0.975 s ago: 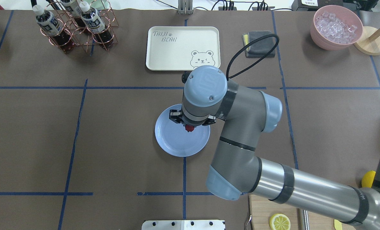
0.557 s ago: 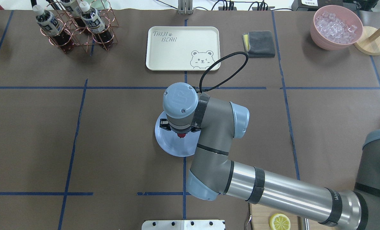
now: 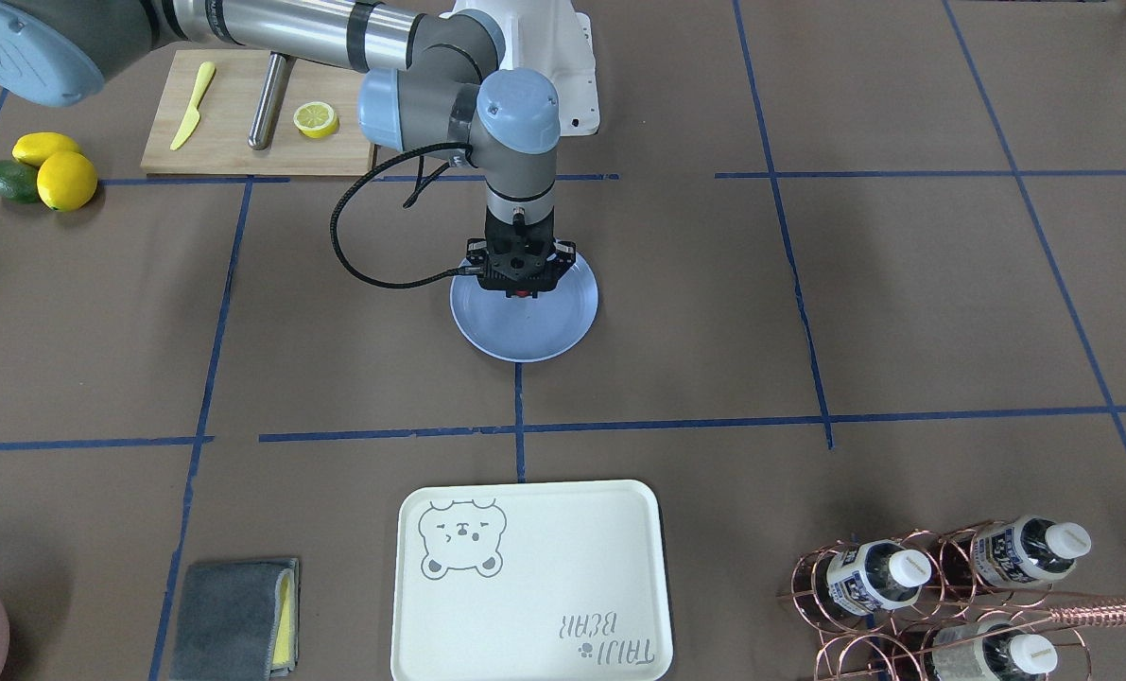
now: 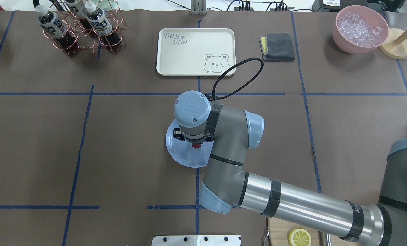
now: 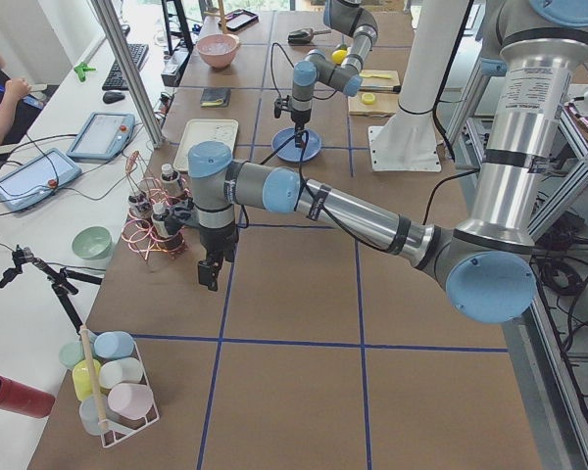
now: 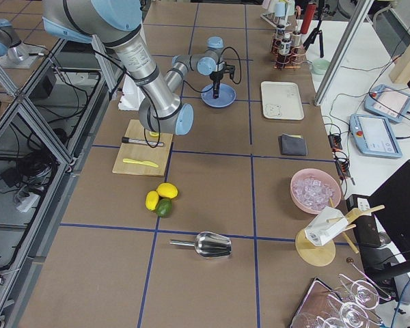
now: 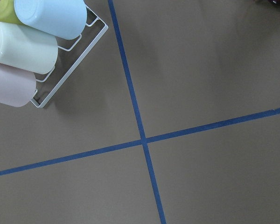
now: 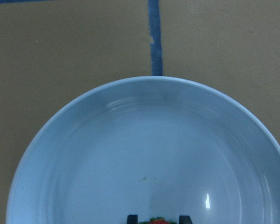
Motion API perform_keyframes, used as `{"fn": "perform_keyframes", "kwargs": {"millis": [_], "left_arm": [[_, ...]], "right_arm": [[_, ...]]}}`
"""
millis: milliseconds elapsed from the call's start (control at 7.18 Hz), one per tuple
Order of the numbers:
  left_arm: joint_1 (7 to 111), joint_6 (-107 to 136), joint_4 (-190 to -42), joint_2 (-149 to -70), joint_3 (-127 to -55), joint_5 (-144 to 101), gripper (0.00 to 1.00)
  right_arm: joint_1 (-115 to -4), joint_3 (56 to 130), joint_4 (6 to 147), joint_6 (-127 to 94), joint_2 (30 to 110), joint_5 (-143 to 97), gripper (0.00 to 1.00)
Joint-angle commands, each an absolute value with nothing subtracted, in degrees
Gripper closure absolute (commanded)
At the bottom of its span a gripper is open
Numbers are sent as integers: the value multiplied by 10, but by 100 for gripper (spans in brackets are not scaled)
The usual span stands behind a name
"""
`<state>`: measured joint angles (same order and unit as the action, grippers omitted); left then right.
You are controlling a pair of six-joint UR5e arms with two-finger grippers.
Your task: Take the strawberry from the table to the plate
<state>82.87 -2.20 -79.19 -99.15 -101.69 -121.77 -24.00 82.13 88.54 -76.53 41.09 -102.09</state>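
The pale blue-grey plate (image 4: 180, 155) lies mid-table on the brown paper. My right gripper (image 3: 522, 289) points straight down just over its near half, shut on the small red strawberry (image 4: 197, 146). In the right wrist view the strawberry (image 8: 157, 221) shows at the bottom edge between two dark fingertips (image 8: 132, 218), close above the plate's rim (image 8: 149, 81) and floor. Whether the berry touches the plate I cannot tell. My left gripper (image 5: 212, 276) hangs over bare table far to the left and shows only in the exterior left view, wide open.
A cream bear tray (image 4: 189, 48) lies behind the plate, with a bottle rack (image 4: 83, 30), a grey cloth (image 4: 278, 46) and a pink bowl of ice (image 4: 360, 29) along the far edge. A cutting board (image 3: 241, 142), lemons (image 3: 61, 175) and a cup rack (image 7: 46, 79) sit nearby.
The right arm came down toward the plate with the strawberry and shifted left in the overhead view. Over the last half second it barely moved.
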Motion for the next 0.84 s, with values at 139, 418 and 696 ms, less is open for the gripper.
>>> {"fn": "perform_keyframes", "kwargs": {"millis": [139,418,696], "left_arm": [[829,-22,-792,-991,-1017,-1218,0],[833,-23,-828,-957,-1017,-1218,0],[834,-24,-874,-931,-992,-1223,0]], "right_arm": [[-246,829,884,-765,410,-1019,0],[-287,897,936,-755,419,-1046,0],[-335,1025,1087,-651,459,-1049,0]]}}
